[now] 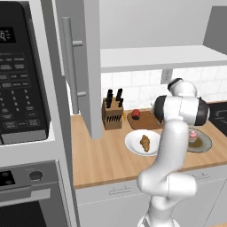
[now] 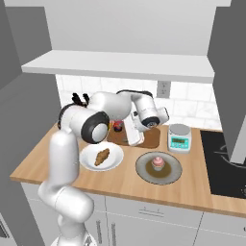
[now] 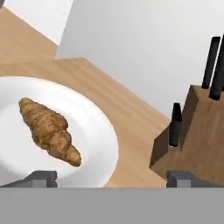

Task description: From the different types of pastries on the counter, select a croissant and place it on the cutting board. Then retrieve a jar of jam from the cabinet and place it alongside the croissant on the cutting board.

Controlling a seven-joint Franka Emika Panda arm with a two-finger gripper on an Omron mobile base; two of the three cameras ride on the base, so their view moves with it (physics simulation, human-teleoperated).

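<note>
golden-brown and crescent-shaped, the croissant (image 3: 49,130) lies on the white plate (image 3: 98,131), below and ahead of the claw (image 3: 112,177), off toward one fingertip rather than between the two. the tips stand spread wide apart with nothing between them. the step in hand looks to be the reach for the pastry — so the claw should shift across until the croissant sits midway between the tips, turn so they straddle its narrow waist and not its length, then come down and close gently, short of the plate. beyond the claw on the other side stands the knife block (image 3: 197,135), close enough to mind. farther along the counter (image 2: 192,180) are the cutting board (image 1: 144,120), the goal, and the cupcake (image 2: 158,162) — leave that.
</note>
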